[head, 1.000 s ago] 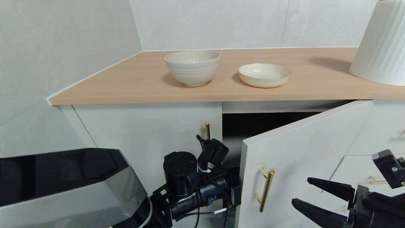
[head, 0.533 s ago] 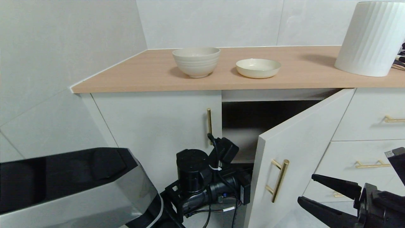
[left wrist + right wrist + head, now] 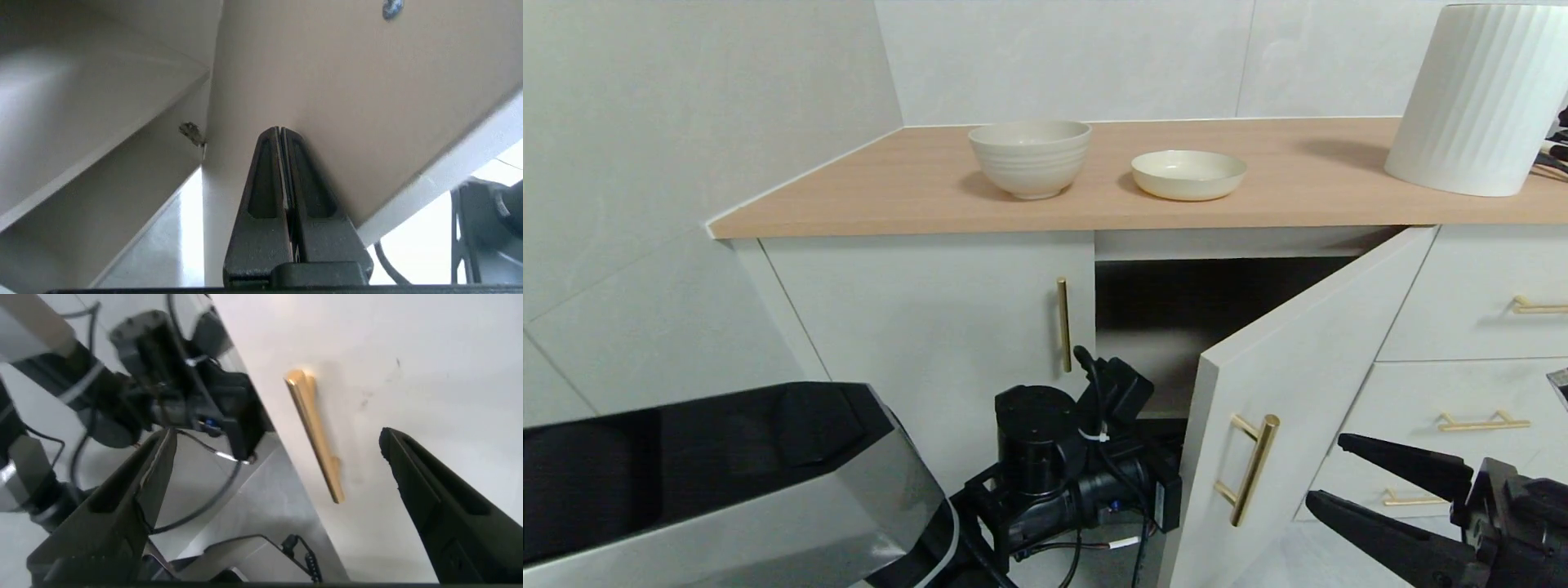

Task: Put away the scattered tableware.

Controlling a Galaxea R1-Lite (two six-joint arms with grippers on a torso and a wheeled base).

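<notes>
On the wooden countertop [image 3: 907,196] stand a cream ribbed bowl [image 3: 1029,158] and, to its right, a shallow cream dish [image 3: 1188,174]. Below them the right cabinet door [image 3: 1298,384] stands partly open, with a dark cupboard space [image 3: 1176,302] behind it. My left gripper [image 3: 280,135] is shut, its tips pressed against the door's inner face; its arm [image 3: 1086,474] sits low by the door's free edge. My right gripper [image 3: 1325,469] is open in front of the door, its fingers pointing toward the gold handle [image 3: 315,433] without touching it.
A tall white ribbed container [image 3: 1478,98] stands at the counter's right end. The left cabinet door [image 3: 915,327] is closed, with a gold handle [image 3: 1063,324]. Drawers with gold handles [image 3: 1482,422] lie to the right. A tiled wall [image 3: 645,204] closes off the left side.
The head camera has shifted, so the whole picture moved. Against the closed left door, the right door has swung wider open, and my left arm has moved rightward with its edge.
</notes>
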